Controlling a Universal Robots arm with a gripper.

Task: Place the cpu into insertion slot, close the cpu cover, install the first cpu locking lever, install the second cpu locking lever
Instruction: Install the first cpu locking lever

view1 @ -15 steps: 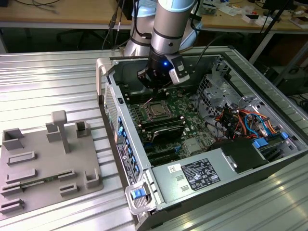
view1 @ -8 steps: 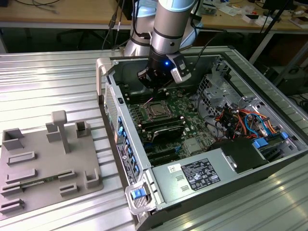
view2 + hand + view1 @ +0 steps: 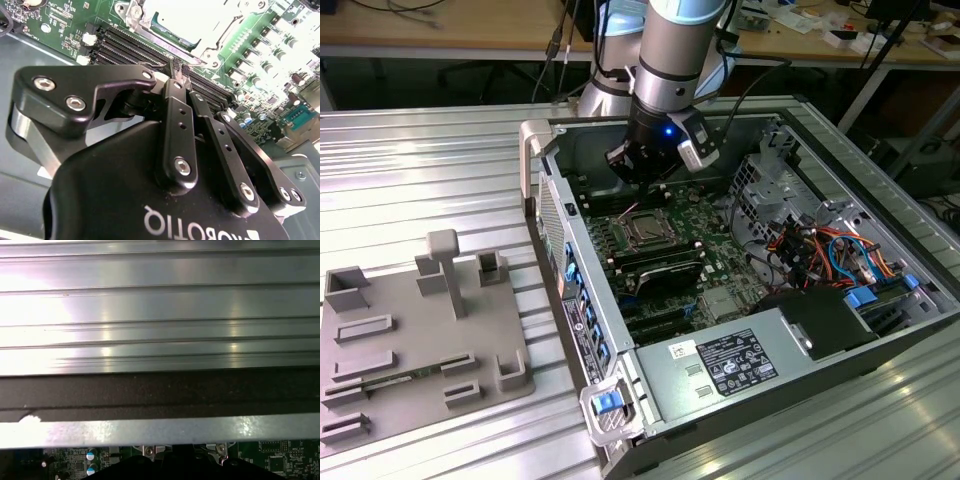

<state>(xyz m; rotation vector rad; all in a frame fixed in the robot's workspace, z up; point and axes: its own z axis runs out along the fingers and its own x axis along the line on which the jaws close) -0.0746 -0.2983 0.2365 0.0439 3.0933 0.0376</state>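
Looking from outside: we see the arm bent over the open computer case (image 3: 590, 300), and the gripper (image 3: 638, 180) hangs just above the green board (image 3: 715, 225), near the insertion slot (image 3: 628, 243).
Cpu, exterior view: the cpu (image 3: 646, 231) lies flat inside the slot, with a silvery frame around it.
Gripper, second wrist view: the gripper (image 3: 178, 67) has its fingers (image 3: 175, 125) brought fully together, and we see nothing between them.
Cover, second wrist view: the cpu cover (image 3: 136, 14) seems lowered over the bright cpu (image 3: 185, 17).
Tips, second wrist view: they point at a thin bright bar (image 3: 167, 46) between the socket and the memory slots (image 3: 125, 45). Whether they touch it, we cannot tell.
First wrist view: the ribbed metal table (image 3: 160, 300), the case wall (image 3: 160, 432) and a strip of green board (image 3: 270, 460).
Step, our judgement: the locking levers are in hand, because cpu and cover look settled.
Doing it well: we would press on the bar only, slowly and straight, and keep off the memory slots.
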